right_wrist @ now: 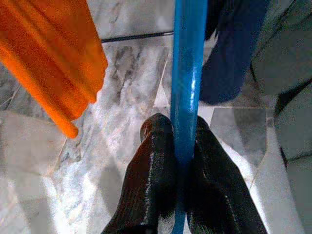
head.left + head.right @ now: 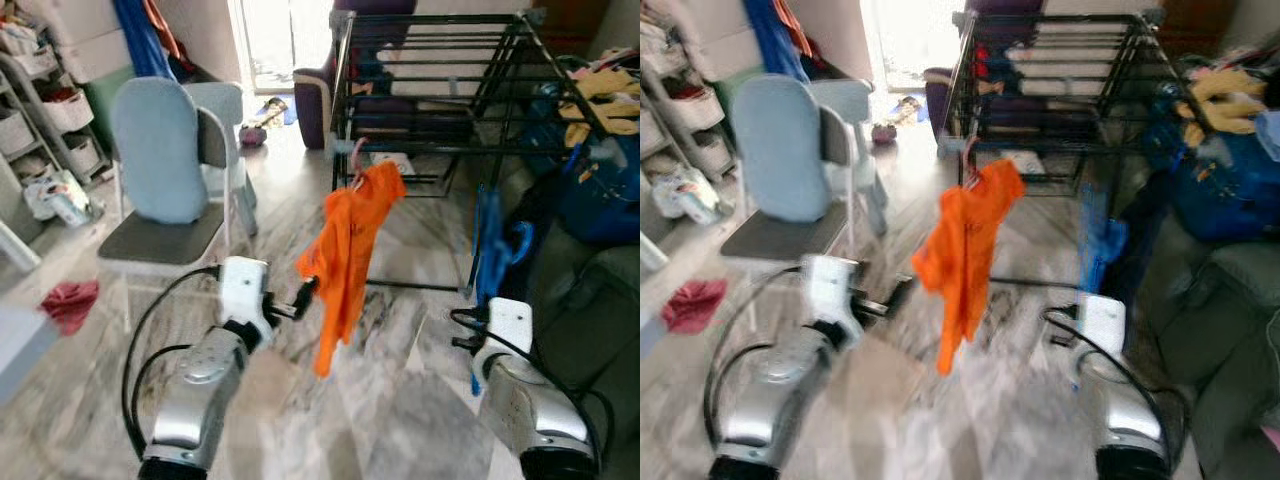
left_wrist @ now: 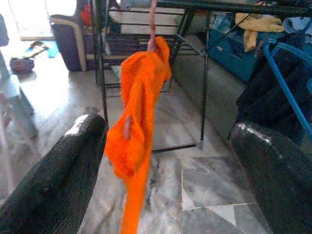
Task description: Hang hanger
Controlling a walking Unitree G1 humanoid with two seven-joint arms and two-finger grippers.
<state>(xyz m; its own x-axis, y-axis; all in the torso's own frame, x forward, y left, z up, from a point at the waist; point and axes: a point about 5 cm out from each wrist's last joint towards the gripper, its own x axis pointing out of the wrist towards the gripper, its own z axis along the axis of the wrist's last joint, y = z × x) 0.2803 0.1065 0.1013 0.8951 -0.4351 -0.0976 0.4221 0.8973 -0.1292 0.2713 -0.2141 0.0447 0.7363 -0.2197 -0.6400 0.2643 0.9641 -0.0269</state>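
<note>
1. Hanger (image 2: pixel 357 160), pink, hooks over a low bar of the black rack (image 2: pixel 440 80) and carries an orange shirt (image 2: pixel 345 255) that droops toward the marble floor (image 2: pixel 400 330).
2. Left claw (image 2: pixel 295 300) sits just beside the shirt's lower half, at the robot's left of it; in the left wrist view its fingers (image 3: pixel 53 180) stand wide apart with the shirt between them and nothing gripped.
3. Right claw (image 1: pixel 178 146) is closed on a blue hanger (image 1: pixel 187 73), whose bar runs up between the two black fingers (image 1: pixel 151 180).
4. That blue hanger rises in front of the right arm, near the rack's right leg, and a dark blue cloth (image 1: pixel 229 53) seems to hang on it, though the blur leaves that unsure.
5. Grey folding chair (image 2: pixel 170 180) with a pale blue back stands to the robot's left, well apart from the rack.
6. Red cloth (image 2: pixel 70 300) lies on the floor near the chair's front leg.
7. Yellow cloth (image 2: pixel 600 95) lies over blue things at the right of the rack.
8. Grey sofa (image 2: pixel 600 310) edge shows beside the right arm.
</note>
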